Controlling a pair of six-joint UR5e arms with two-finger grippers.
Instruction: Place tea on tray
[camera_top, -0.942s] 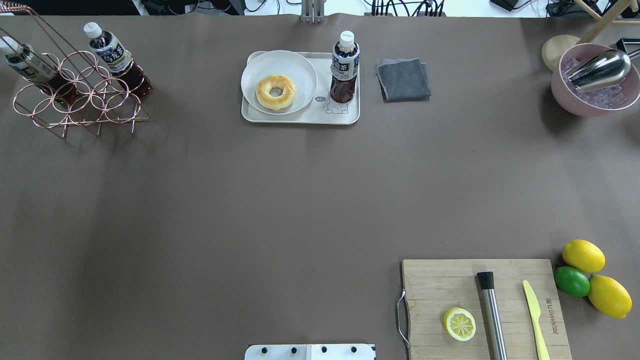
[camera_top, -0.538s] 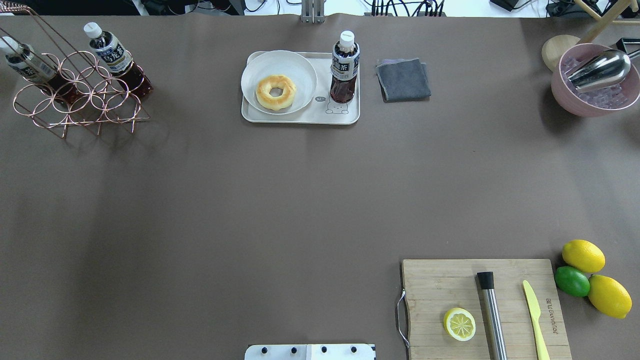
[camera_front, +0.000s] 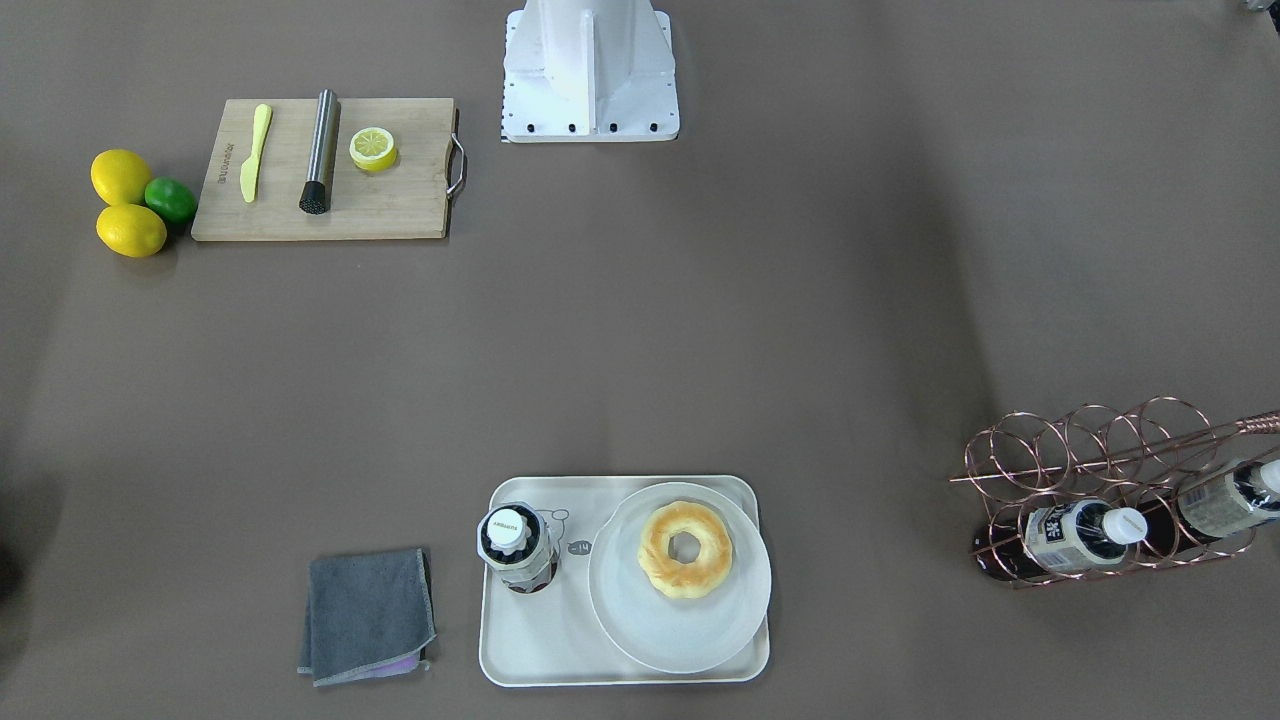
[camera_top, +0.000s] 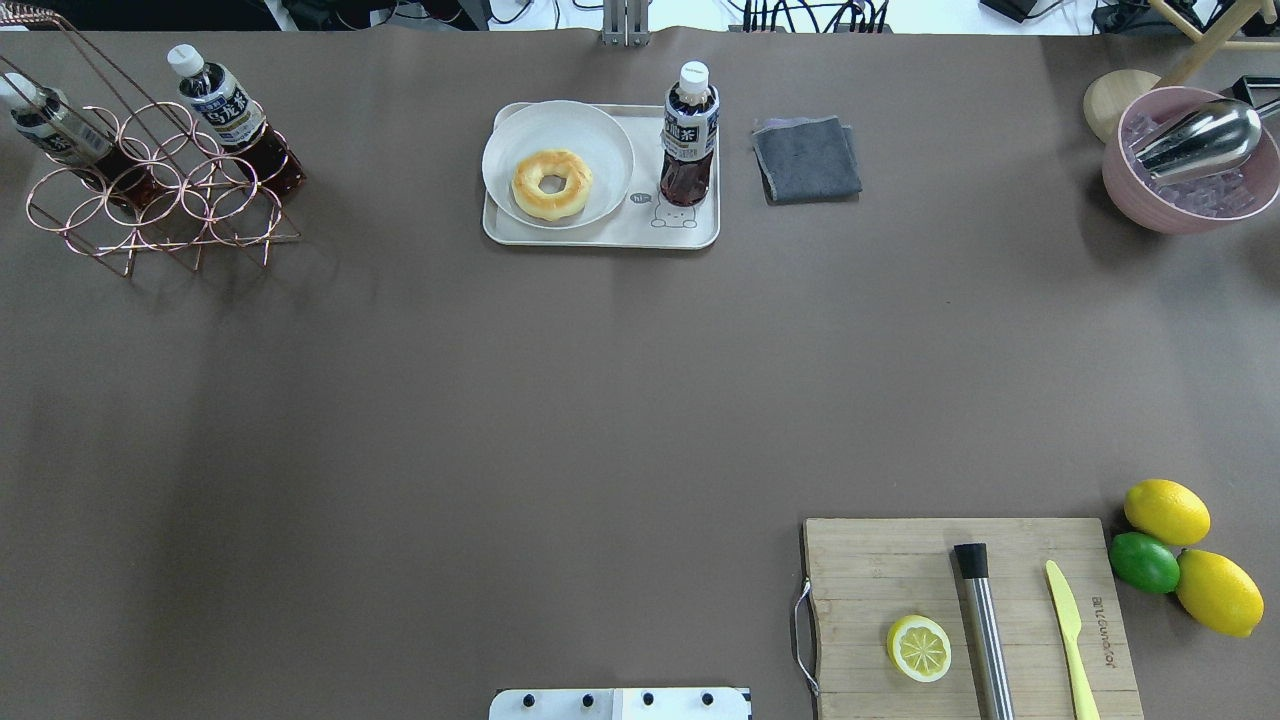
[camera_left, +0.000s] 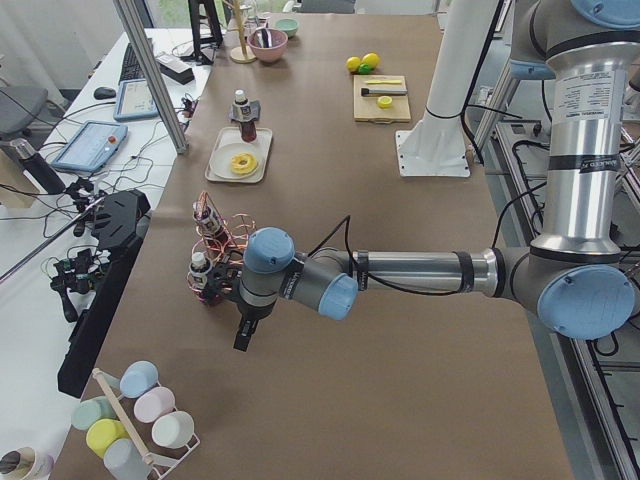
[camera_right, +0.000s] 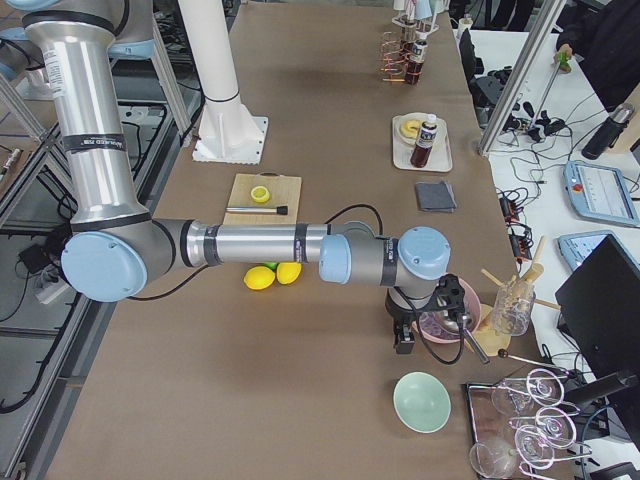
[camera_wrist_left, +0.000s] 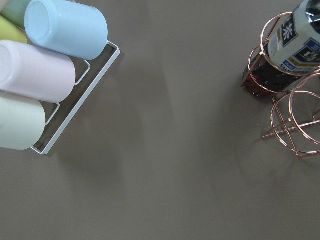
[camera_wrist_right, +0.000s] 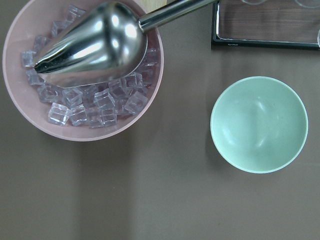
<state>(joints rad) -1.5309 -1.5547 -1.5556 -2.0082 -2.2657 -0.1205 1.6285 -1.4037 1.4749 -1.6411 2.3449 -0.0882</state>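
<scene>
Cream-white tray (camera_top: 600, 237) on the desk (camera_top: 600, 400) carries the tea (camera_top: 689, 135), upright beside the round plate (camera_top: 560, 122). The left end effector (camera_left: 243, 338) and right end effector (camera_right: 404, 343) hang far from it; whether either is parted or closed cannot be told

Layout, overhead view. The tea (camera_top: 689, 135) stands upright on the tray (camera_top: 600, 236), right of a plate (camera_top: 605, 135) that holds 1 doughnut (camera_top: 551, 184). A folded cloth (camera_top: 806, 159) lies just right of the tray. A wire rack (camera_top: 160, 188) with 2 bottles (camera_top: 232, 115) sits far left. A cutting board (camera_top: 870, 570) lies at the near right.
</scene>
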